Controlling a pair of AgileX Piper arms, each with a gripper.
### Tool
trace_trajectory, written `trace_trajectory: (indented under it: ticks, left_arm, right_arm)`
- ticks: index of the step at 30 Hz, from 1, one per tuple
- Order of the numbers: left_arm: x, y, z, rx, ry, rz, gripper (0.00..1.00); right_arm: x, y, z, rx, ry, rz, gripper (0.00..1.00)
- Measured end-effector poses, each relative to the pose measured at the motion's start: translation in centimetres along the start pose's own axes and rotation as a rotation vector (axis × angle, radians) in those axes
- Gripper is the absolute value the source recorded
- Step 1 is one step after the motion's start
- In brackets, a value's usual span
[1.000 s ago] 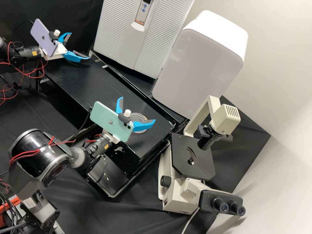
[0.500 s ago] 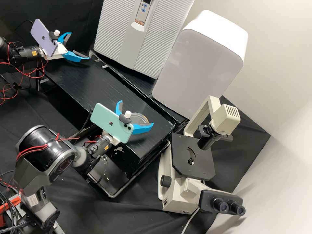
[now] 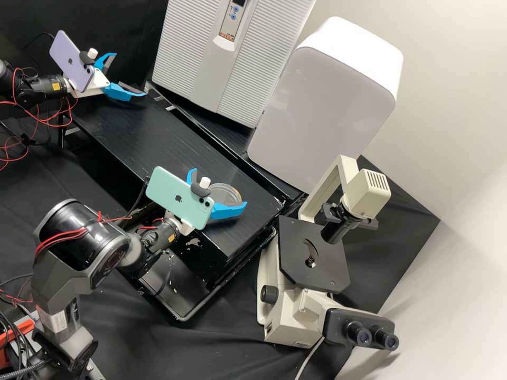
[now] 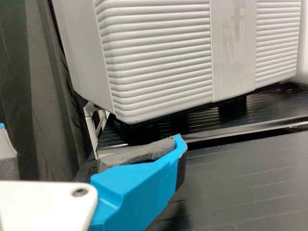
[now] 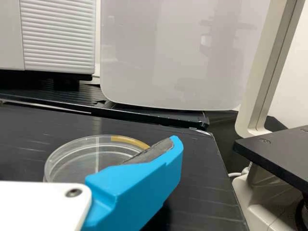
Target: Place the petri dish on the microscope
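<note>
In the high view my left gripper (image 3: 130, 74) stands open over the far left end of the bench; the left wrist view also shows this gripper (image 4: 91, 134) with nothing between its fingers. My right gripper (image 3: 219, 186) is open at the clear round petri dish (image 3: 226, 193), which lies flat near the bench's right end. In the right wrist view the dish (image 5: 82, 156) is partly behind one blue finger of the right gripper (image 5: 89, 139); contact cannot be told. The cream microscope (image 3: 288, 322) stands to the right, its black stage (image 3: 327, 264) holding no dish.
Behind the bench (image 3: 158, 137) stand a ribbed grey appliance (image 3: 211, 68) and a white rounded box (image 3: 322, 111). The microscope's lamp arm (image 3: 330, 184) rises over the stage's rear, and its eyepieces (image 3: 369, 338) face the front. A black metal frame edge (image 3: 195, 311) runs below the bench.
My right gripper has shifted slightly left and lower past the dish, uncovering more of it, while that arm's elbow has swung right. The left arm and the dish have kept still.
</note>
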Motion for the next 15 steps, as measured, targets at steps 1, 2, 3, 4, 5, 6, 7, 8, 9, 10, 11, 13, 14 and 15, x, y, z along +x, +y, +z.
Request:
trace_trajectory:
  ticks: [1,2,3,4,5,6,7,8,9,10,11,13,14,15]
  left_arm:
    - [0.0,0.0,0.0,0.0,0.0,0.0,1.0]
    - [0.0,0.0,0.0,0.0,0.0,0.0,1.0]
    - [0.0,0.0,0.0,0.0,0.0,0.0,1.0]
    - [0.0,0.0,0.0,0.0,0.0,0.0,1.0]
    - [0.0,0.0,0.0,0.0,0.0,0.0,1.0]
    - [0.0,0.0,0.0,0.0,0.0,0.0,1.0]
    - [0.0,0.0,0.0,0.0,0.0,0.0,1.0]
    - [0.0,0.0,0.0,0.0,0.0,0.0,1.0]
    - [0.0,0.0,0.0,0.0,0.0,0.0,1.0]
    - [0.0,0.0,0.0,0.0,0.0,0.0,1.0]
    - [0.0,0.0,0.0,0.0,0.0,0.0,1.0]
    - [0.0,0.0,0.0,0.0,0.0,0.0,1.0]
    - [0.0,0.0,0.0,0.0,0.0,0.0,1.0]
    - [0.0,0.0,0.0,0.0,0.0,0.0,1.0]
  right_arm:
    - [0.0,0.0,0.01,0.0,0.0,0.0,1.0]
    - [0.0,0.0,0.01,0.0,0.0,0.0,1.0]
    - [0.0,0.0,0.01,0.0,0.0,0.0,1.0]
    - [0.0,0.0,0.01,0.0,0.0,0.0,1.0]
    - [0.0,0.0,0.01,0.0,0.0,0.0,1.0]
    - [0.0,0.0,0.01,0.0,0.0,0.0,1.0]
    - [0.0,0.0,0.01,0.0,0.0,0.0,1.0]
    - [0.0,0.03,0.03,0.0,-0.001,0.001,1.0]
    - [0.0,0.03,0.03,0.0,-0.001,0.001,1.0]
    - [0.0,0.04,0.05,0.0,-0.002,0.002,1.0]
    - [0.0,0.1,0.12,0.0,-0.005,0.004,1.0]
    - [0.01,0.15,0.18,0.0,-0.007,0.006,1.0]
    - [0.01,0.18,0.21,0.0,-0.008,0.007,1.0]
    - [0.01,0.19,0.23,0.0,-0.009,0.008,1.0]
